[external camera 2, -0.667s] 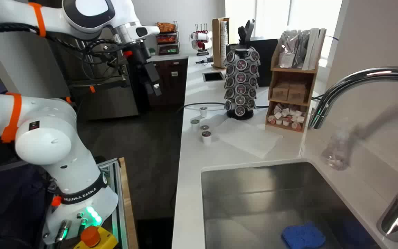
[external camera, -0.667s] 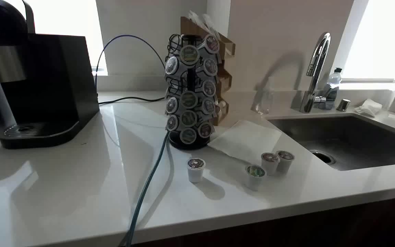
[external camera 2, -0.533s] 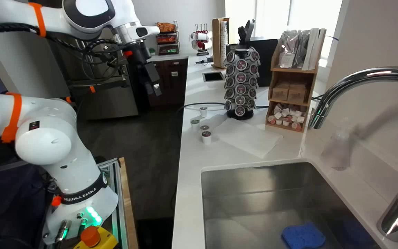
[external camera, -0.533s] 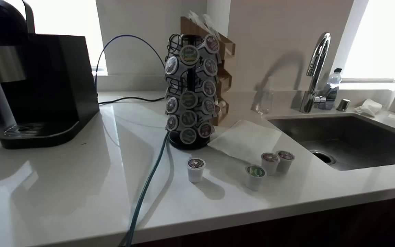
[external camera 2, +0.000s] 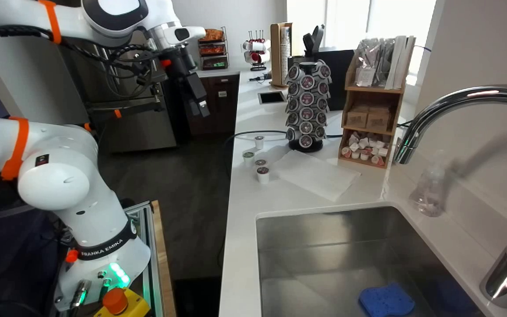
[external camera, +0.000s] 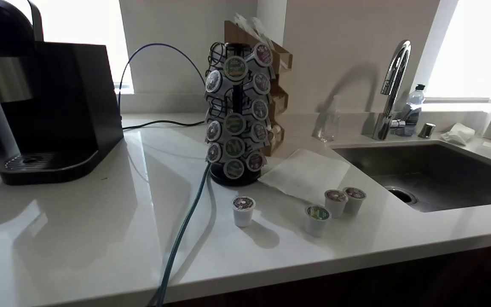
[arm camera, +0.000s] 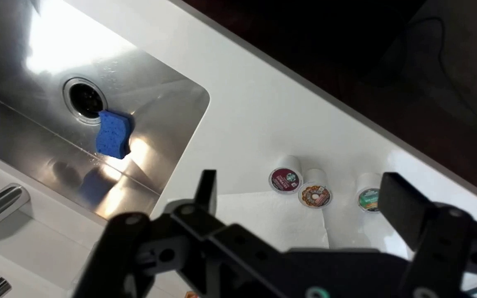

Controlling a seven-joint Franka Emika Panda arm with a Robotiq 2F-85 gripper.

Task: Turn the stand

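The approach seems in hand: the gripper [arm camera: 300,193], gaping and empty, has the stand [external camera 2: 306,105] well apart at three o'clock in an exterior view, likely calling next for a reach across.

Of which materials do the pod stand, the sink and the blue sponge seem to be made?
Pod stand: probably metal wire, dark finish; thin round loops show.
Sink: likely stainless steel, satin grey, with blurred bright reflections.
Blue sponge: cellulose or foam, I cannot tell which; matte, with dark specks.
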